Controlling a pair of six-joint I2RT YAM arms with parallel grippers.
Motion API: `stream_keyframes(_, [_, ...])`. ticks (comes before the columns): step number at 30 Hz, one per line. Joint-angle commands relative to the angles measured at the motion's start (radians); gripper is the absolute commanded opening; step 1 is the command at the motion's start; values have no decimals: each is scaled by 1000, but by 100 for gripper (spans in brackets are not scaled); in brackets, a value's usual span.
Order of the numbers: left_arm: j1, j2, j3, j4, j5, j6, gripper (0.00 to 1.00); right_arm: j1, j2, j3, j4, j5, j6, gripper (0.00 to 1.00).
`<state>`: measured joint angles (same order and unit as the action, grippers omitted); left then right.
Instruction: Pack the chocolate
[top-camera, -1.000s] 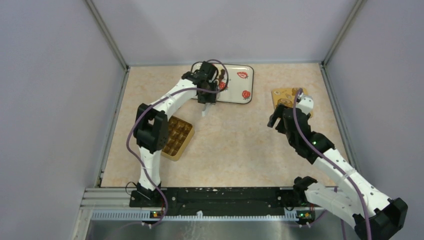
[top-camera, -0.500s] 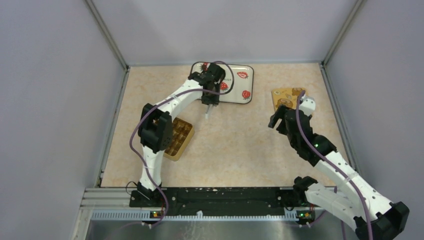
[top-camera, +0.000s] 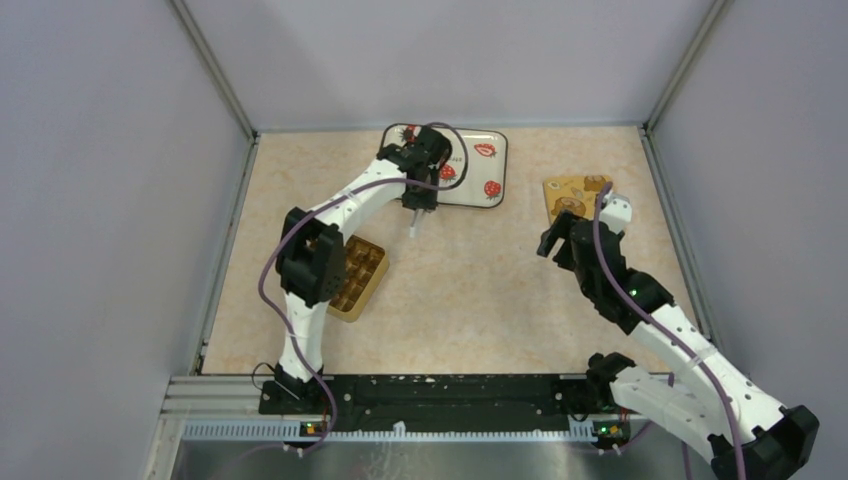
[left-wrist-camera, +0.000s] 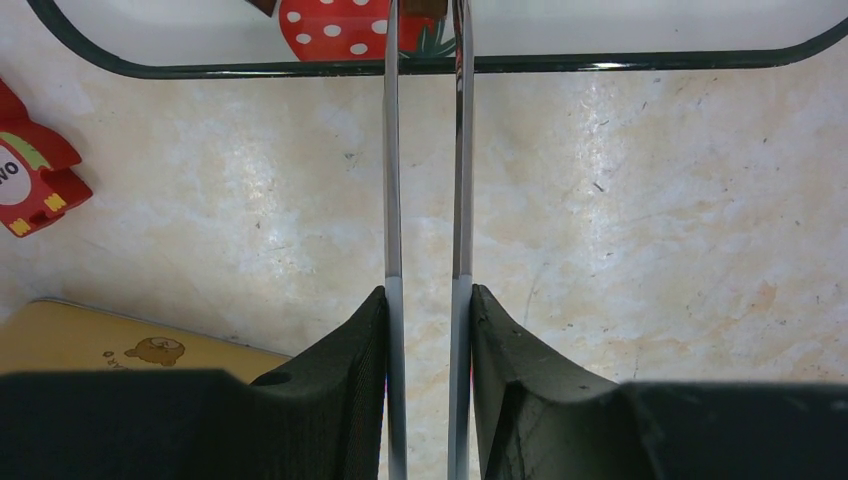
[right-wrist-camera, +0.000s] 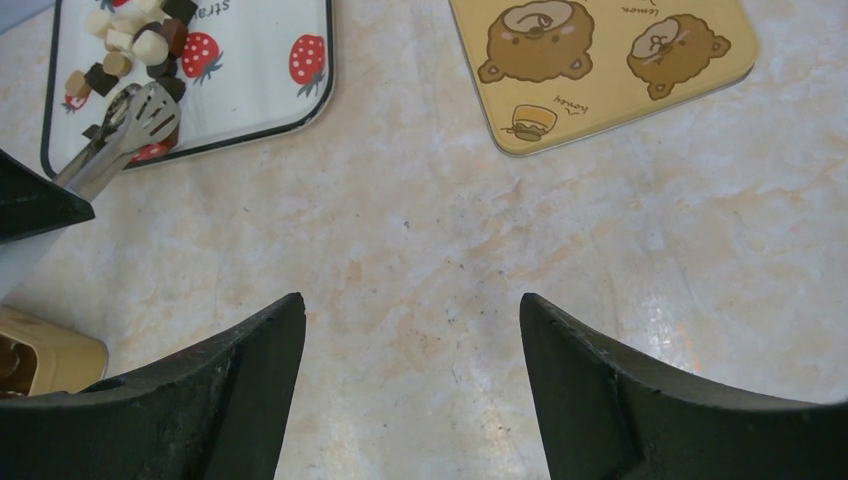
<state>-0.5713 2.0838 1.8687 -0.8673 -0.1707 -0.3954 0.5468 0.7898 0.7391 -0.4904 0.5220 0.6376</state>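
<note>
— What is closest to us?
— The gold box (top-camera: 360, 272), at the lower left of the bench (right-wrist-camera: 450, 200), just beside the left arm. It has little square holes for the sweets.
— And the right end effector (right-wrist-camera: 412, 300)?
— It hangs over bare bench at the middle right. It is wide open, with nothing in it.
— What about the left one?
— The left end effector (left-wrist-camera: 427, 300) is narrow, gripping the tongs (left-wrist-camera: 391, 150). The two shiny blades reach up over the edge of the tray (right-wrist-camera: 255, 100).
— Where is the chocolate?
— The chocolate (right-wrist-camera: 130, 40) sits in a heap on the left part of the tray, at the top middle of the frame. The tong tips are right by it. A bit of brown shows between the tips, but I cannot tell if it is caught.
— And the bear lid (right-wrist-camera: 600, 60)?
— It lies flat at the far right, right by the right arm.
— What could go wrong?
— The pieces are tiny. With a soft squeeze, one may slip out and roll on the bench. With a hard squeeze, it may pop away. The tongs could twist in the grip, so the tips miss. The box is also well apart from the tray, so a piece might drop on the way.
</note>
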Motion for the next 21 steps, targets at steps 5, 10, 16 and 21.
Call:
stream_keyframes(5, [3, -172, 26, 36, -37, 13, 1, -4, -5, -8, 35, 12, 7, 77])
stream_keyframes(10, [17, -238, -1, 26, -14, 17, 0, -4, 13, -3, 49, 8, 0, 76])
stream_keyframes(16, [25, -378, -82, -44, -32, 16, 0, -3, 23, 5, 57, 9, -8, 76])
stream_keyframes(21, [31, -546, -177, -128, -39, -11, 0, -2, 39, 6, 79, -1, -14, 76])
